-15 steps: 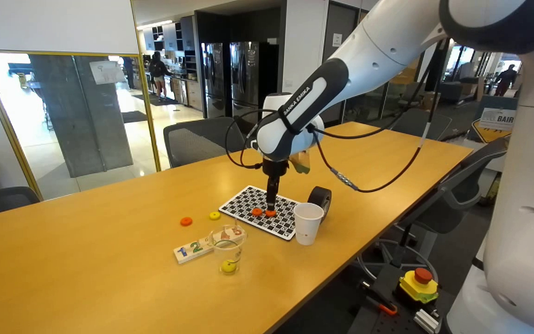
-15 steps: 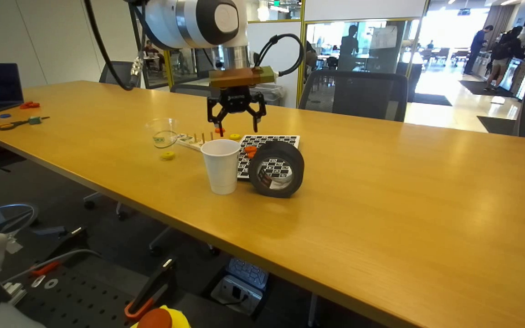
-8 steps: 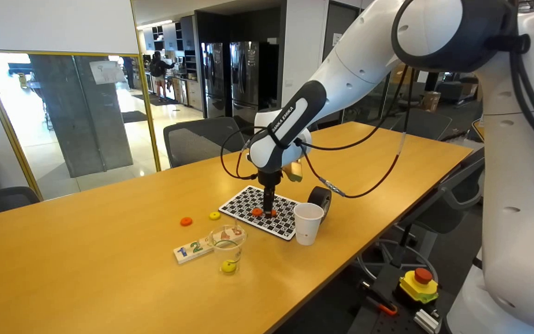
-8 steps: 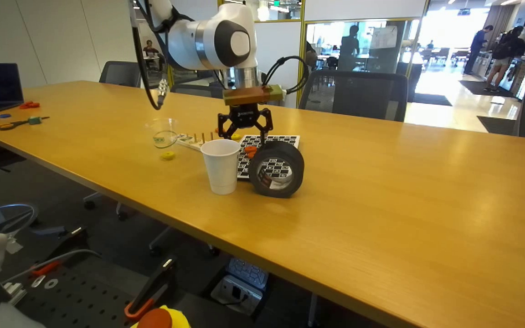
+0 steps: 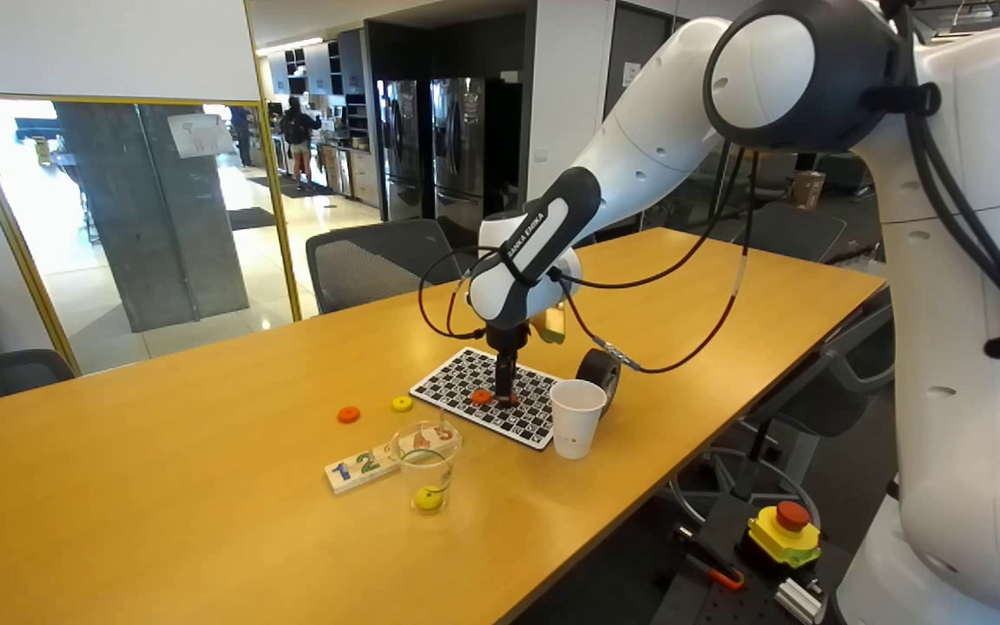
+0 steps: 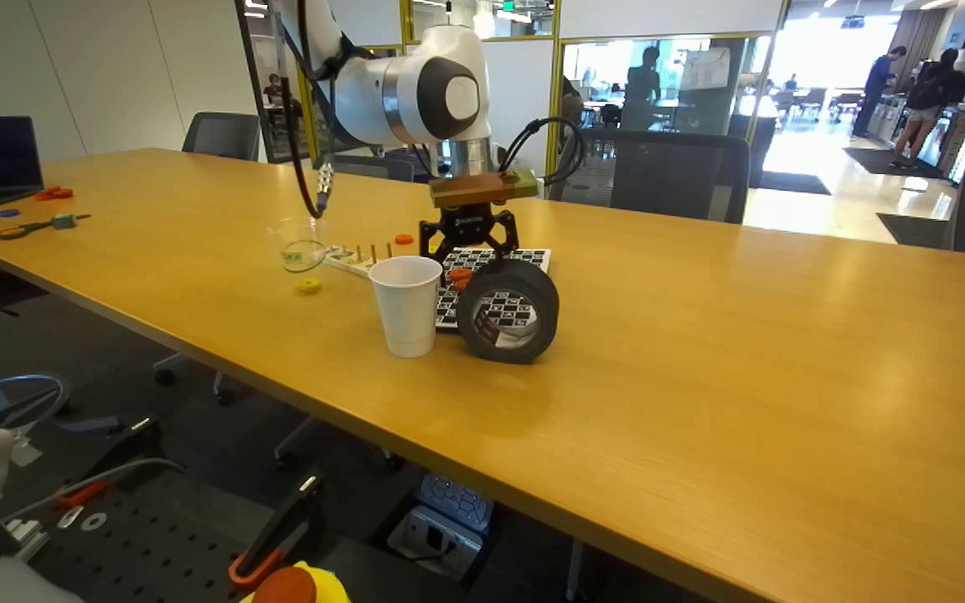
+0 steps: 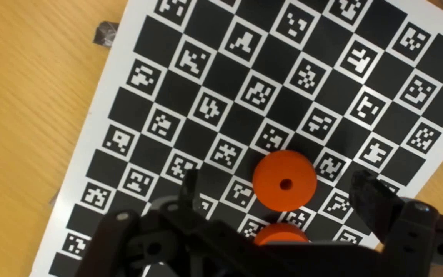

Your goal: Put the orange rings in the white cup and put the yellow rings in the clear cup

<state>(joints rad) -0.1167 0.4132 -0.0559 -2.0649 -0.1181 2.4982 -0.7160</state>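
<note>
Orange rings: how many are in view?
3: one orange ring on the checkered mat, another ring beside it, a third ring on the table. The white cup may hide more; its bottom isn't visible.

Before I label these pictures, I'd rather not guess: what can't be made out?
Opaque white tapered cup: inside bottom hidden by its wall, both exterior views.
Lower round orange plastic ring, wrist view: partly behind the black two-finger gripper.
Black-and-white checkered mat: cut off by wrist view's edges; patterns too small, both exterior views.

Far floor (image 6: 797, 226) glaring in both exterior views; wrist view: mat (image 7: 262, 92) crisp, gripper (image 7: 275, 180) dark (soft focus)
</note>
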